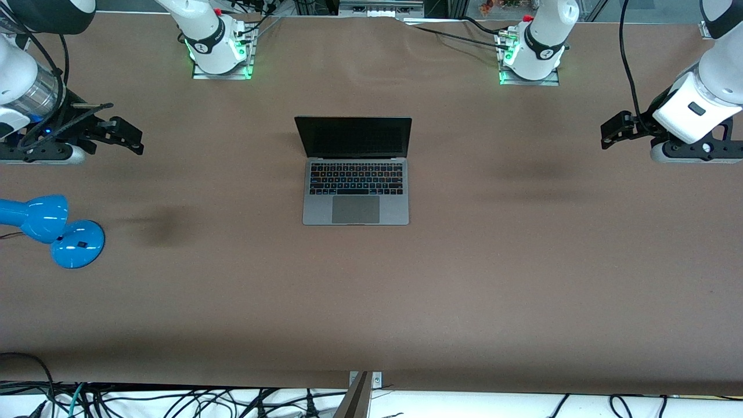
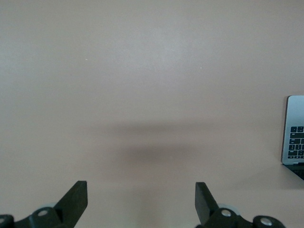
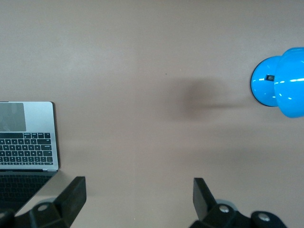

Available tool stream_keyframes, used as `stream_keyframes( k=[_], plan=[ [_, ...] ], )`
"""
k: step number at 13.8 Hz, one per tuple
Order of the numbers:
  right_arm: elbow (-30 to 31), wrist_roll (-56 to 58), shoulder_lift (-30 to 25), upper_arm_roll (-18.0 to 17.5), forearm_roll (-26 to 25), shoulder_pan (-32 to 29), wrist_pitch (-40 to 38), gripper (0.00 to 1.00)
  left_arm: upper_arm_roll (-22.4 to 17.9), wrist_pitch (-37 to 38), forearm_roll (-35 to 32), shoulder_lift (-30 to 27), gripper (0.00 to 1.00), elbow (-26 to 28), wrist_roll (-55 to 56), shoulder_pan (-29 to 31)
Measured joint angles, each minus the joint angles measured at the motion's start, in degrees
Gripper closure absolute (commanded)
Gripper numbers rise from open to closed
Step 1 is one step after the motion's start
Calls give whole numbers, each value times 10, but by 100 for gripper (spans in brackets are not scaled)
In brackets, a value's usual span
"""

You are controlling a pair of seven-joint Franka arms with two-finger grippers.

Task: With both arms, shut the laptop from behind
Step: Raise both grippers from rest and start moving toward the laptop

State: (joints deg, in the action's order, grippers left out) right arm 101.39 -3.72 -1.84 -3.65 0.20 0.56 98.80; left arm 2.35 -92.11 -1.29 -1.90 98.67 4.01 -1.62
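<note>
The grey laptop stands open in the middle of the brown table, its dark screen upright and its keyboard and trackpad facing the front camera. My right gripper is open and empty, over the table toward the right arm's end, well away from the laptop. My left gripper is open and empty over the left arm's end. A corner of the laptop shows in the left wrist view and more of it in the right wrist view. Both sets of fingers frame bare table.
A blue desk lamp lies toward the right arm's end of the table, nearer the front camera than the right gripper; it also shows in the right wrist view. Both arm bases stand along the table's edge. Cables hang along the nearest edge.
</note>
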Motion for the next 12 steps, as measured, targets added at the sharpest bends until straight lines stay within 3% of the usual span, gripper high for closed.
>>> stream_keyframes(
  k=[12],
  plan=[
    [13, 46, 1, -6, 0, 0, -46, 0, -2, -17, 0, 64, 0, 2, 3, 2]
  ],
)
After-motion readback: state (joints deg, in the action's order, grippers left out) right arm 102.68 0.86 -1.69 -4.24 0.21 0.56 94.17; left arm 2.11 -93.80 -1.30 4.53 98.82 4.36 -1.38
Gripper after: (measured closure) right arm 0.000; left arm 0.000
